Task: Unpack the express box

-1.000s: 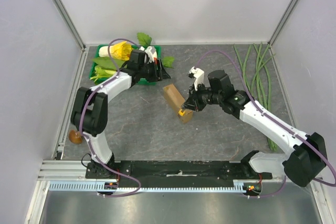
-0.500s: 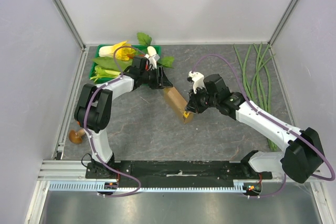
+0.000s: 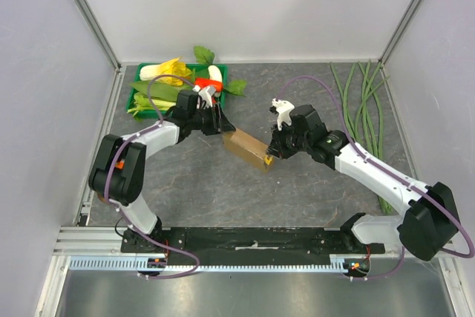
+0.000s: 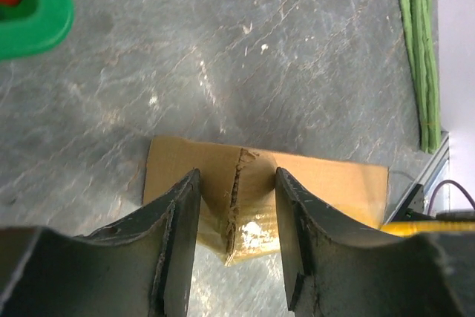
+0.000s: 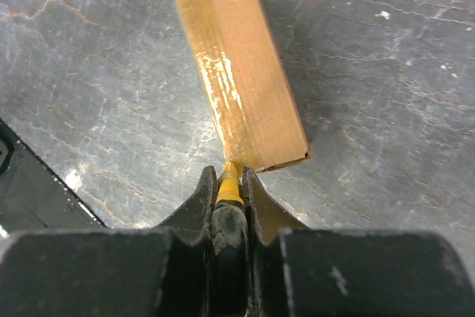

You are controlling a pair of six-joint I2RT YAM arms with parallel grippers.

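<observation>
The express box lies slantwise mid-bench, well clear of the green tray of veg at the far left and the long beans on the right. The left pincer is spread astride the box's far-left end. Hard to say if its pads actually touch the cardboard. The right pincer is pinched tight on a little yellow tool, whose tip sits on the box's near-right corner.
</observation>
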